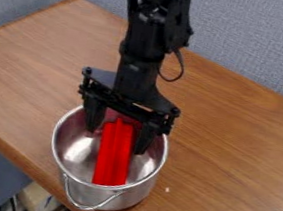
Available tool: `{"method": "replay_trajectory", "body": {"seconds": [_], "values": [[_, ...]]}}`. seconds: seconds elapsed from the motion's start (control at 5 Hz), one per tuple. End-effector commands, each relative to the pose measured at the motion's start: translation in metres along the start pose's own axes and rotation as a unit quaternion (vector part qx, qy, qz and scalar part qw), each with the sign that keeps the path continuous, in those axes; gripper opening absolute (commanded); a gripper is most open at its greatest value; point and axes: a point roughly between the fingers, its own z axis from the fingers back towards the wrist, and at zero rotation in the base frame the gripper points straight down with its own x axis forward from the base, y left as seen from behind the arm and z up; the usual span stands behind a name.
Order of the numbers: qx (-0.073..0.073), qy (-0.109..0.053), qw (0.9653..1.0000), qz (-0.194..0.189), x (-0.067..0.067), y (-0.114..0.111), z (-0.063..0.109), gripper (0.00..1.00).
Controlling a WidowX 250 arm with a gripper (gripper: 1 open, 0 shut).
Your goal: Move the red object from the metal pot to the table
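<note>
Gripper open over the metal pot, red block inside

The black gripper (pixel 123 125) hangs over the far part of the metal pot (pixel 108 163), its fingers standing apart above the upper end of the red block (pixel 113 156); whether they touch it cannot be told. The block lies inside the pot, lengthwise from the far side toward the near rim, with a strip of bare pot floor on its left in the view and a narrower one on its right. The pot stands close to the table's near-left edge, its wire handle (pixel 89 207) hanging at the near side. Bare wood stretches right of the pot on the table (pixel 238 153), and more lies toward the far-left corner, behind the arm.
</note>
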Motion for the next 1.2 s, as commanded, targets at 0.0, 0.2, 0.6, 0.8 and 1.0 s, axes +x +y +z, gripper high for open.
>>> {"method": "replay_trajectory", "body": {"seconds": [0.0, 0.2, 0.6, 0.8, 1.0], "values": [[-0.002, -0.003, 0.9999, 0.012, 0.0, 0.003, -0.005, 1.0], [-0.003, 0.001, 0.9999, 0.016, -0.002, 0.006, -0.008, 1.0], [-0.008, 0.004, 0.9997, 0.023, -0.004, 0.01, -0.011, 1.0], [-0.009, 0.005, 0.9996, 0.027, -0.004, 0.011, -0.013, 1.0], [-0.01, 0.008, 0.9994, 0.031, -0.003, 0.013, -0.016, 1.0]]}}
